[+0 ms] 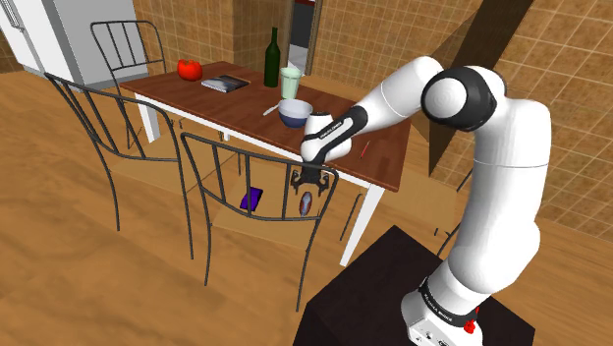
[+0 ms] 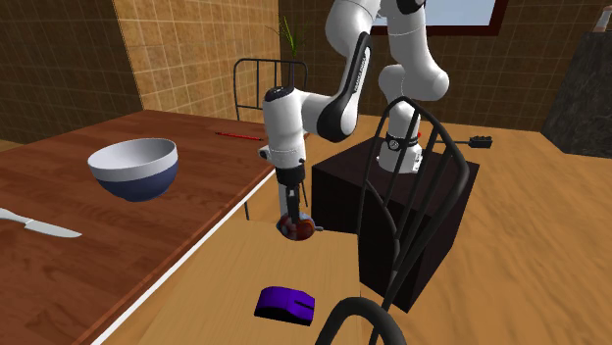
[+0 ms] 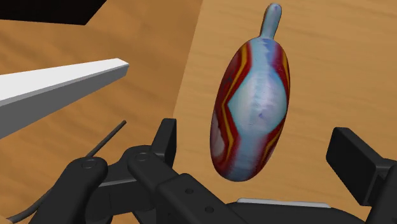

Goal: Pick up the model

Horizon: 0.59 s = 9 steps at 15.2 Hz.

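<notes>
The model (image 3: pixel 251 114) is an oval, striped in red, yellow and pale blue, with a thin stem at one end. It lies on the light wooden seat (image 1: pixel 270 218) of the chair beside the table. My black gripper (image 3: pixel 257 137) hangs straight down over it, open. One finger (image 3: pixel 167 137) stands on each side of the model, and neither touches it. In the shoulder view the gripper (image 1: pixel 307 190) sits just above the model (image 1: pixel 307 203), behind the chair's wire back. The second exterior view shows the gripper (image 2: pixel 291 211) right over the model (image 2: pixel 296 228).
A purple object (image 1: pixel 251 199) lies on the same seat, at the shoulder view's left of the model. The chair's wire back (image 1: pixel 257 147) stands clear to one side of the gripper. The table (image 1: pixel 378 172) carries a bowl (image 1: pixel 295 112), knife (image 2: pixel 39 227), bottle (image 1: pixel 273 57), cup and red pen (image 2: pixel 240 134).
</notes>
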{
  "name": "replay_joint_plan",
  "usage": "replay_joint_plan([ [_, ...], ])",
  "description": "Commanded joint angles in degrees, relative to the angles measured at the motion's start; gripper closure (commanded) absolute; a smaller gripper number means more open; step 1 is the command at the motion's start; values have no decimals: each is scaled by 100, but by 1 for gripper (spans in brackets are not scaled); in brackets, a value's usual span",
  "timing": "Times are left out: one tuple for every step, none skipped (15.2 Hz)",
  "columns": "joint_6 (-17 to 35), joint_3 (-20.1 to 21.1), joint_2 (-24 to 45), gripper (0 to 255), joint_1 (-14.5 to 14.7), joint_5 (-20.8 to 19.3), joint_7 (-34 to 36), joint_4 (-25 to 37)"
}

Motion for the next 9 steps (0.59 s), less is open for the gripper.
replay_joint_plan([
  [124, -13, 171, 0, 16, -8, 40, 49],
  [182, -18, 236, 0, 20, -14, 43, 57],
  [239, -23, 302, 0, 24, -20, 46, 66],
  [295, -28, 369, 0, 28, -27, 49, 76],
  [350, -33, 436, 0, 31, -33, 52, 88],
  [382, -35, 475, 0, 33, -38, 54, 95],
  [383, -34, 475, 0, 32, -38, 55, 94],
  [357, -29, 423, 255, 34, -34, 60, 68],
  [365, -35, 475, 255, 24, -36, 46, 113],
])
